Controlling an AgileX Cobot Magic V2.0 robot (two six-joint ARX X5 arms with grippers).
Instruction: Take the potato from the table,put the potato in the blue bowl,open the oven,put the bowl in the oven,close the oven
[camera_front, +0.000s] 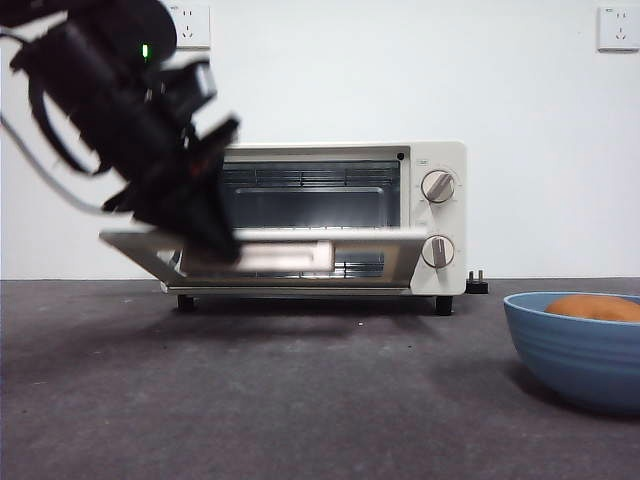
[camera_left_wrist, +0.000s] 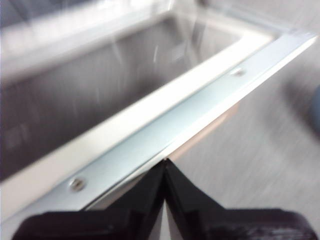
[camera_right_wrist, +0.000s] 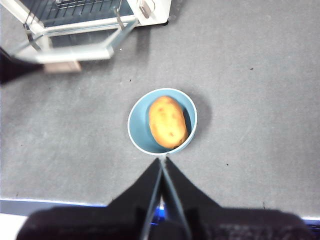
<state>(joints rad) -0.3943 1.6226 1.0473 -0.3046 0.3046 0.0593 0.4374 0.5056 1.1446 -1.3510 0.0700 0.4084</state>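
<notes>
Grey table (camera_front: 250, 400): left gripper (camera_front: 215, 240), jaws pressed together, at oven (camera_front: 440, 215) door handle (camera_front: 285, 258); door half down. Right gripper (camera_right_wrist: 162, 162), closed, empty, hangs above blue bowl (camera_right_wrist: 137, 130) holding potato (camera_right_wrist: 167, 122).

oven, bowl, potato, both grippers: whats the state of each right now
oven: door partly open, tilted down
blue bowl: upright on the table, holding the potato
potato: lying in the bowl
left gripper: jaws shut, at the door's edge
right gripper: jaws shut, empty, above the bowl
</notes>
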